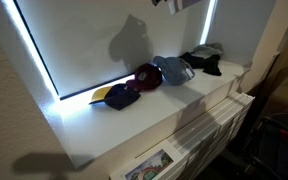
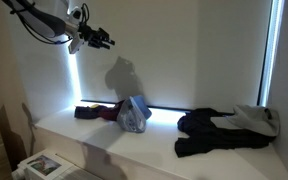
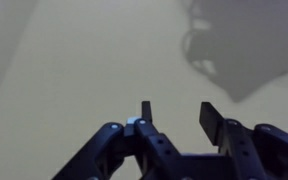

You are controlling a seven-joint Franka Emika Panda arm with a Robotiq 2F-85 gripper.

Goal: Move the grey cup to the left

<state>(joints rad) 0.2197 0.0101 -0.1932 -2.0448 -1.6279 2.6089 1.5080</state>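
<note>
The grey cup, a grey-blue fabric cap (image 1: 172, 69), lies on the white sill (image 1: 134, 125) next to a maroon-red cap (image 1: 146, 76) and a dark cap (image 1: 119, 96). It also shows in an exterior view (image 2: 134, 116), with the maroon cap (image 2: 108, 112) and the dark cap (image 2: 84, 112) beside it. My gripper (image 2: 102, 41) hangs high above the sill, well above and apart from the caps; it shows plainly near the top of an exterior view (image 1: 174, 5). In the wrist view the gripper (image 3: 176, 112) is open and empty, facing a bare wall with its shadow.
A pile of black clothing (image 2: 212, 133) with a grey garment (image 2: 256, 120) lies at the far end of the sill; it also shows in an exterior view (image 1: 204, 58). A lit window blind stands behind the caps. Printed papers (image 1: 149, 165) lie below the sill's front edge.
</note>
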